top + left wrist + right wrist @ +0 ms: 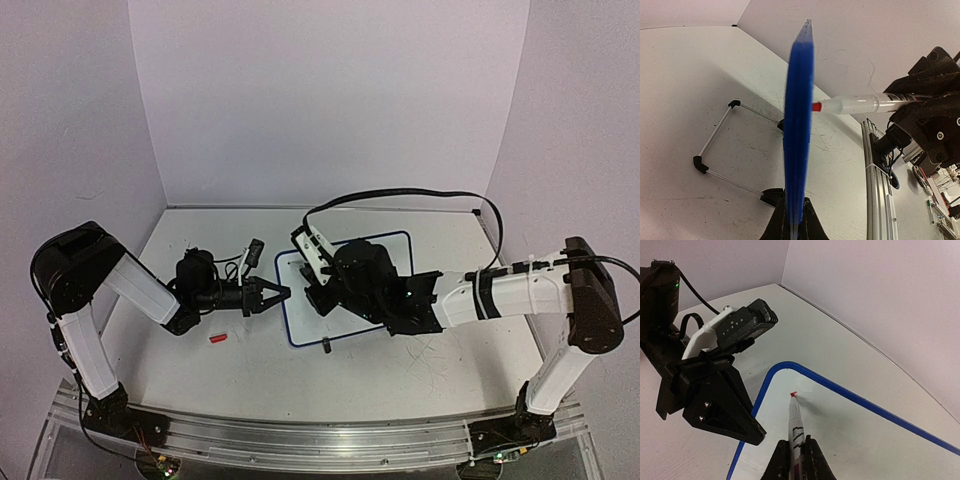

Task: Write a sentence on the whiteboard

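Observation:
The whiteboard [300, 325], white with a blue rim, lies mid-table. My left gripper [283, 293] is shut on its left edge. In the left wrist view that rim [798, 115] is a blue strip seen edge-on, running up from between the jaws of the gripper [796, 202]. My right gripper [796, 442] hovers over the board, shut on a white marker [795, 422]. The marker's red tip [793, 394] meets its shadow near the board's rounded corner [782, 365]. The sentence is only just begun. The board around the tip is white but for a small red mark.
A small red cap [218, 339] lies on the table left of the board. A thin rod frame with black corner pieces [700, 164] sits beside the rim. A black cable [400, 193] loops across the back. The aluminium rail [877, 170] runs along the near edge.

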